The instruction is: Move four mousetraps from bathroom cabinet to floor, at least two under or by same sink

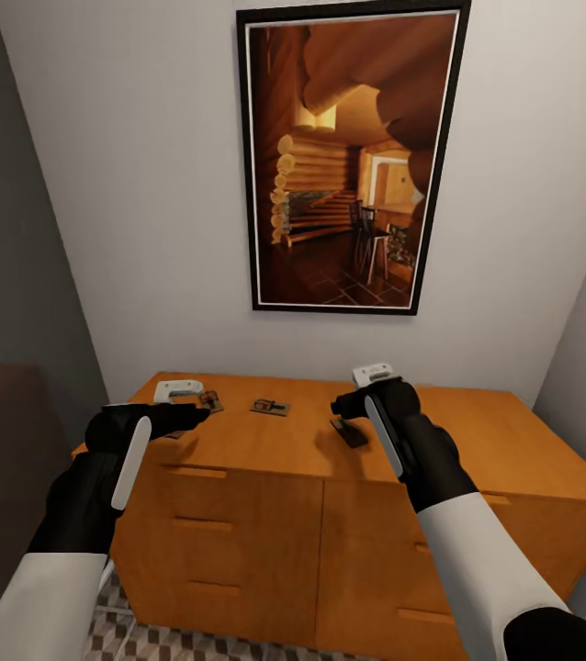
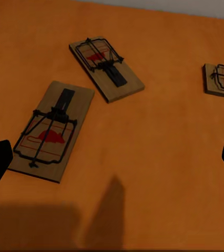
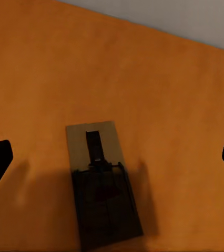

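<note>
While both end effectors hang spread over the cabinet (image 1: 513, 431), we favour the right end effector (image 3: 112, 157), squarely above a trap (image 3: 102, 178) whose narrow width runs across its gap.

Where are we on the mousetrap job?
Nothing placed yet: the mousetraps lie on the cabinet top. In hand: both tools, left and right, hover open over them. Left: grasp all four, move them to the bathroom floor.

Soft even indoor light, gripper shadows darkening the cabinet top (image 1: 477, 431), slightly blurred low-resolution renders
</note>
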Robot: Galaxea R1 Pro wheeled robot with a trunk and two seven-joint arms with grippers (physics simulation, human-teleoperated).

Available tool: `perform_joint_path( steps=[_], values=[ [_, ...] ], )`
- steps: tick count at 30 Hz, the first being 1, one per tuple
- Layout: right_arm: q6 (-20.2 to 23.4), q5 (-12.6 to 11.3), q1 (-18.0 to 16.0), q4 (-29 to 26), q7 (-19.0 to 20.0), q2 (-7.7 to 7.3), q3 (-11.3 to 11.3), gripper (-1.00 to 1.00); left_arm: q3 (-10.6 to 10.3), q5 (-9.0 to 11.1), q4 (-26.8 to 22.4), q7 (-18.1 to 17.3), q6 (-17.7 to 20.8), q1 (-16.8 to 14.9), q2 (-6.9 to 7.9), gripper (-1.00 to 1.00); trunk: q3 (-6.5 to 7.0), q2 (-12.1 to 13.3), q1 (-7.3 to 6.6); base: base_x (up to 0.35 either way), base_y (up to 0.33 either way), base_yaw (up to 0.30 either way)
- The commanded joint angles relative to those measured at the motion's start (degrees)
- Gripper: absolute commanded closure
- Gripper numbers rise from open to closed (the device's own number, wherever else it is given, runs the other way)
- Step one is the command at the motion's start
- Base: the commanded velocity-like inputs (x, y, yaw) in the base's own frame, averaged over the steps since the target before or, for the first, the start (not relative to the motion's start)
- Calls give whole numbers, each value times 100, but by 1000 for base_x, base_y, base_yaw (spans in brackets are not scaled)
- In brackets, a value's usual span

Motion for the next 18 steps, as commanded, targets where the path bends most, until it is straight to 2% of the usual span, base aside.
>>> perform_joint_path(
  steps=[1, 8, 11, 18],
  values=[
    [25, 12, -5, 46, -13, -2, 4, -100, 4, 29, -2, -1, 24, -4, 1, -100, -7, -4, 0, -17, -6, 0],
    [25, 48, -54, 469, -15, -6, -2, -100, 3, 36, 9, -3, 21, -4, -3, -100, -7, -4, 0, -8, -3, 0],
    [25, 6, -199, 610, -10, -5, -3, -100, 3, 37, 12, -2, 21, -4, -6, -100, -7, -4, 0, -2, -1, 0],
    [25, -18, -296, 677, 13, -2, -4, -100, 3, 27, 13, -2, 20, -4, -7, -100, -7, -4, 0, 0, 0, 0]
  ],
)
